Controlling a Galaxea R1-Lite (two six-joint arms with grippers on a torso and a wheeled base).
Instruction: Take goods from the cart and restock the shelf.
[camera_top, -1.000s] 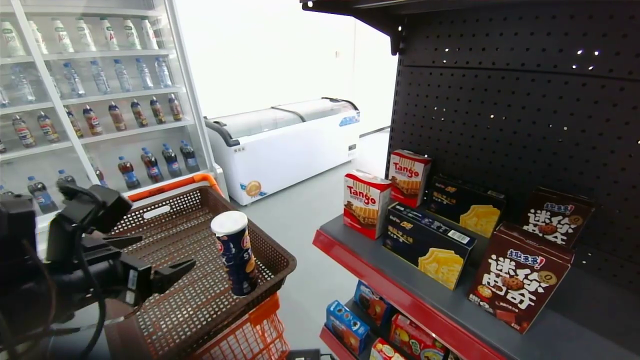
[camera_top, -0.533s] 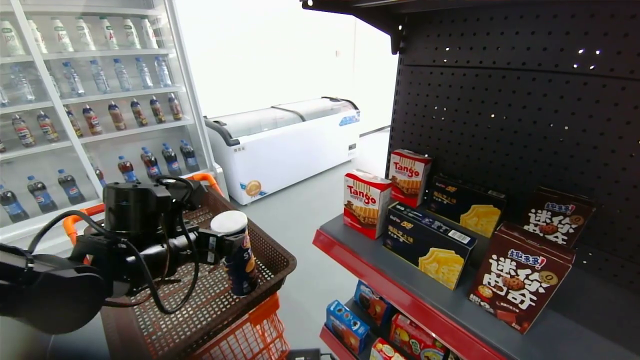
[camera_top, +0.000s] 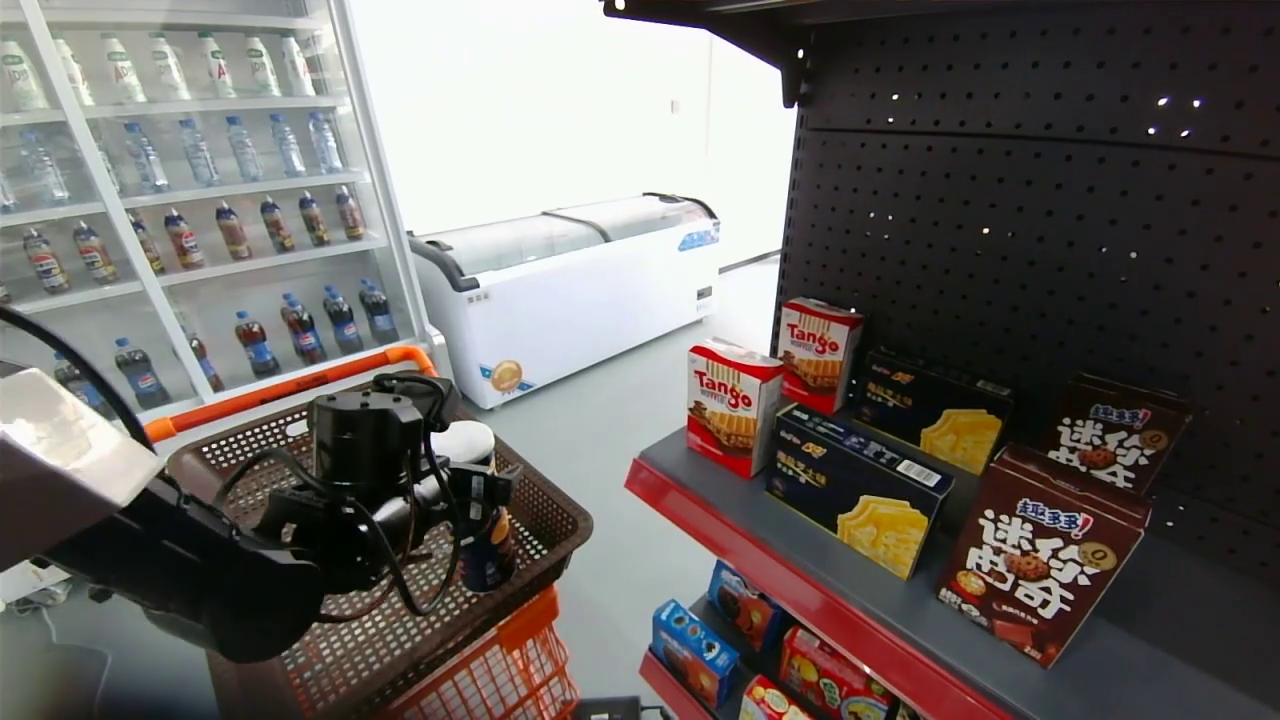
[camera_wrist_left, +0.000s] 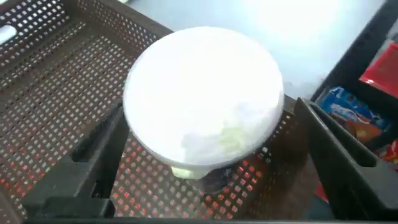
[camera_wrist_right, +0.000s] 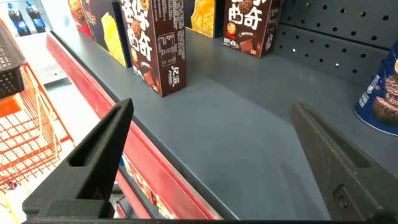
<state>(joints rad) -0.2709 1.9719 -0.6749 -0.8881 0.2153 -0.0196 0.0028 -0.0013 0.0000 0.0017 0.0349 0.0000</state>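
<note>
Black pegboard backed the tall shelf (camera_top: 720, 500) on the right, its grey board edged in red and carrying rows of upright boxes (camera_top: 860, 490). To its left stood the cart (camera_top: 560, 520), an orange frame with a brown perforated basket on top. One dark blue chip can (camera_top: 492, 548) with a white lid stood upright in the basket, in the corner nearest the shelf. The left gripper (camera_top: 478, 490) sat around the can's upper half; seen from the left wrist, its fingers (camera_wrist_left: 93, 162) flanked the lid with a gap on each side, released and not pressing it. The right gripper (camera_wrist_right: 211, 109) hovered over a bare stretch of the shelf board, fingers spread wide and holding nothing
</note>
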